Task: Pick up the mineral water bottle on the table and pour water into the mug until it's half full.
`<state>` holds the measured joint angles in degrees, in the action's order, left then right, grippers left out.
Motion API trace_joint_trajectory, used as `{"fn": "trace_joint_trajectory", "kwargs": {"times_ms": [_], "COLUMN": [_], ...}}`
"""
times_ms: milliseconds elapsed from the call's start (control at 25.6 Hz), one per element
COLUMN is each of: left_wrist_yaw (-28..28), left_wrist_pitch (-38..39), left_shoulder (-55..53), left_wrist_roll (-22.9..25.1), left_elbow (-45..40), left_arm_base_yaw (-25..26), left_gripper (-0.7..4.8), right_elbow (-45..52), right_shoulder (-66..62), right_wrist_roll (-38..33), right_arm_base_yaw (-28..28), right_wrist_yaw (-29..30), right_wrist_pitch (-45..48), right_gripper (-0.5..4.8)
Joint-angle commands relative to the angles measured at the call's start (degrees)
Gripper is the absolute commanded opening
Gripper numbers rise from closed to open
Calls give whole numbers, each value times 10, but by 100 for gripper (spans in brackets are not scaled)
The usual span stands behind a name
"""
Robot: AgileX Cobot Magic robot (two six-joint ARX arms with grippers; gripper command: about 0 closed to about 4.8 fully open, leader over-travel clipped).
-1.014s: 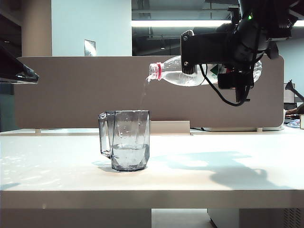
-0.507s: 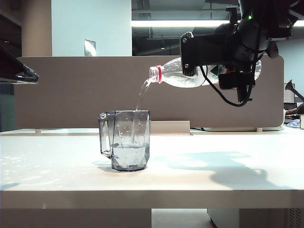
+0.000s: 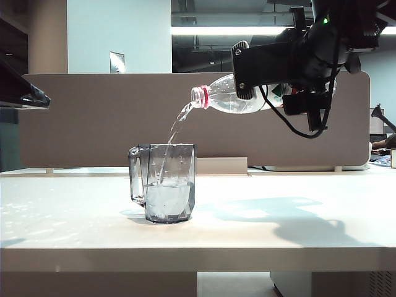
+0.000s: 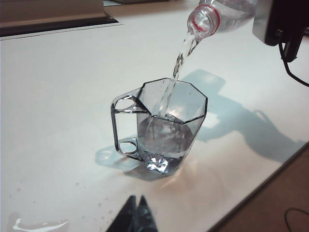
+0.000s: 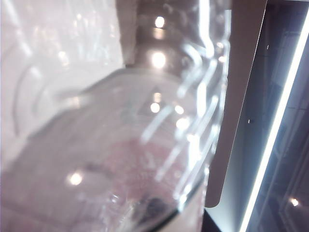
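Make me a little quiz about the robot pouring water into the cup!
1. True or false: the mug stands upright on the table.
2. Which gripper holds the mineral water bottle: A left, B right?
3. Where does the water land?

Key:
1. True.
2. B: the right gripper clamps it, tipped over; the left gripper waits shut near the mug.
3. Inside the mug.

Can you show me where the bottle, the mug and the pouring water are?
bottle [image 3: 226, 98]: exterior view, on its clear shoulder.
mug [image 4: 166, 130]: left wrist view, on its faceted wall.
water [image 3: 175, 127]: exterior view, on the falling stream.
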<state>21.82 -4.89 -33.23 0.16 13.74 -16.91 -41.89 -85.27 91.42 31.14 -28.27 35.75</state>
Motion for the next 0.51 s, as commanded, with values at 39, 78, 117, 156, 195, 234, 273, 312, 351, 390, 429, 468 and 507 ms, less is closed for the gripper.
{"fn": "trace_joint_trajectory", "kwargs": {"times_ms": [39,78,117,156,195,234,273,312,351,390,429,468,507], "left_wrist_yaw": [0,0,0,0,0,0,0,0,0,0,0,0,0], "left_wrist_pitch": [-3,-3,-3,-3,-3,-3,-3,-3,-3,-3,-3,-3,-3], "left_shoulder": [1,1,1,1,1,1,1,1,1,1,1,1,1], "left_wrist_roll": [-2,-2,-2,-2,-2,-2,-2,-2,-2,-2,-2,-2,-2], "left_elbow": [2,2,2,2,2,2,2,2,2,2,2,2,2], "left_arm_base_yaw": [-1,-1,-1,-1,-1,-1,-1,-1,-1,-1,-1,-1,-1], "left_gripper": [-5,-5,-5,-5,-5,-5,-5,-5,-5,-5,-5,-5,-5], "right_elbow": [-5,-5,-5,-5,-5,-5,-5,-5,-5,-5,-5,-5,-5], "right_shoulder": [6,6,6,6,6,6,6,6,6,6,6,6,6], "right_wrist_roll": [3,3,3,3,3,3,3,3,3,3,3,3,-3], "right_arm_base_yaw": [0,0,0,0,0,0,0,0,0,0,0,0,0], "right_wrist_yaw": [8,11,14,14,14,14,14,14,14,14,14,14,14], "right_wrist_pitch": [38,40,40,40,40,40,40,40,40,40,40,40,40], "right_gripper": [263,263,263,263,263,263,263,263,263,263,263,263,263]}}
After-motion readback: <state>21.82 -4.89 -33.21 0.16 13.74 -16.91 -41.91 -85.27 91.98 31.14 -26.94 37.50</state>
